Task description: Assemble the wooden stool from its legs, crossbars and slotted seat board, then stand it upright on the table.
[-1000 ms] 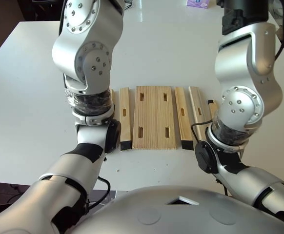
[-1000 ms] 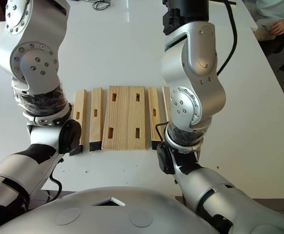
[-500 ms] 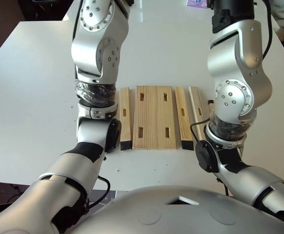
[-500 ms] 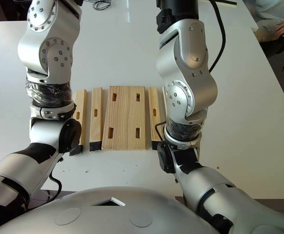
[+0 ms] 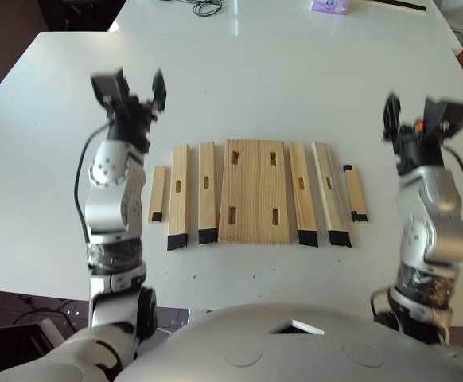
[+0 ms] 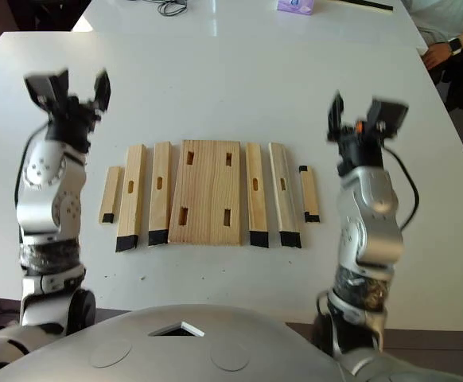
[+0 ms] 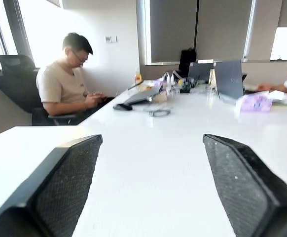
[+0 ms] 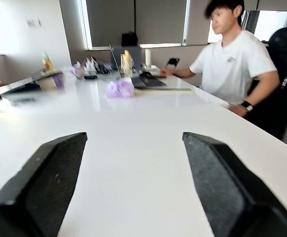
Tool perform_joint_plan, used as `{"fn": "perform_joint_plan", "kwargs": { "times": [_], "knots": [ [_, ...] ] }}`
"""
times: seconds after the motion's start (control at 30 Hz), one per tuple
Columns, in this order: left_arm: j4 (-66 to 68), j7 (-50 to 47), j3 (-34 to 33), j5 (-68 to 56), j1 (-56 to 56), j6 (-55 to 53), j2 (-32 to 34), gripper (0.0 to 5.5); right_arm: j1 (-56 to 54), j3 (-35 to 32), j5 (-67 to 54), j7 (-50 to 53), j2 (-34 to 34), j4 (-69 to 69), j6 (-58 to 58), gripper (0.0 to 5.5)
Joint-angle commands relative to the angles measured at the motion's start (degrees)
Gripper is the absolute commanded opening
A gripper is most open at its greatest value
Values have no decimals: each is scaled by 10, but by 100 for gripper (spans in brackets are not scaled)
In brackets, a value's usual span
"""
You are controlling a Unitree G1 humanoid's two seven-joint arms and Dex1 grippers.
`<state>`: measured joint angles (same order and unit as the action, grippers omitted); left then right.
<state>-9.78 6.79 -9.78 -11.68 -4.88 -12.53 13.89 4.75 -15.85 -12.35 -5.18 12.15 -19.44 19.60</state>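
On either side of the seat board (image 5: pixel 253 202) I see two legs (image 5: pixel 178 196) and one short crossbar (image 5: pixel 355 193) lying flat; farther out, my left gripper (image 5: pixel 134 86) and right gripper (image 5: pixel 418 113) hover spread wide, empty.

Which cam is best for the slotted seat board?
Left eye view: seat board lies flat, all four slots unoccluded. Right eye view matches. Wrist views point away across the table.

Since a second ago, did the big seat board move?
No. The seat board still lies flat between the legs, at the same spot on the table.
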Motion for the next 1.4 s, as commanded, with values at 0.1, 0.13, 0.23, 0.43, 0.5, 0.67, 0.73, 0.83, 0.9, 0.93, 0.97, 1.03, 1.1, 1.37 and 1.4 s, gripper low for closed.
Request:
{"fn": "perform_joint_plan", "kwargs": {
  "times": [0.1, 0.13, 0.23, 0.43, 0.5, 0.67, 0.73, 0.83, 0.9, 0.93, 0.97, 1.03, 1.1, 1.37, 1.4],
  "knots": [
    [6, 39, 10, 6, 80, 51, -6, 380, 31, 21, 15, -54, 7, 49, -97, 359],
    [7, 44, 7, 3, 80, 62, -5, 380, 32, 23, 16, -55, 7, 48, -104, 359],
    [10, 43, -5, 6, 74, 67, 1, 380, 31, 28, 18, -59, 8, 44, -112, 359],
    [-78, 42, -38, 0, 91, -62, 51, 380, 51, 31, 29, -54, 8, 13, -109, 359],
    [-128, 66, -46, -27, 100, -152, 87, 380, 69, 24, 32, -45, 4, -10, -107, 359],
    [-240, 132, -66, -91, 123, -412, 221, 380, 120, 3, 40, -16, -13, -61, -108, 359],
    [-258, 150, -82, -119, 110, -494, 260, 380, 137, 0, 43, -4, -23, -76, -111, 359],
    [-268, 160, -89, -150, 73, -606, 290, 380, 156, 4, 48, 13, -41, -85, -121, 359],
    [-283, 161, -88, -166, 64, -667, 290, 380, 157, 11, 52, 19, -48, -85, -124, 359],
    [-289, 159, -86, -172, 59, -690, 283, 380, 156, 13, 55, 21, -50, -84, -125, 359],
    [-298, 156, -83, -176, 60, -715, 276, 380, 152, 16, 57, 22, -51, -81, -125, 359],
    [-313, 151, -85, -182, 69, -758, 258, 380, 142, 18, 58, 21, -48, -78, -123, 359],
    [-319, 146, -89, -181, 77, -783, 248, 380, 138, 17, 58, 19, -45, -78, -121, 359],
    [-316, 115, -83, -151, 107, -788, 226, 380, 135, 10, 52, 8, -34, -73, -115, 359],
    [-317, 110, -80, -147, 109, -786, 220, 380, 134, 11, 52, 8, -33, -73, -115, 359]
  ]
}}
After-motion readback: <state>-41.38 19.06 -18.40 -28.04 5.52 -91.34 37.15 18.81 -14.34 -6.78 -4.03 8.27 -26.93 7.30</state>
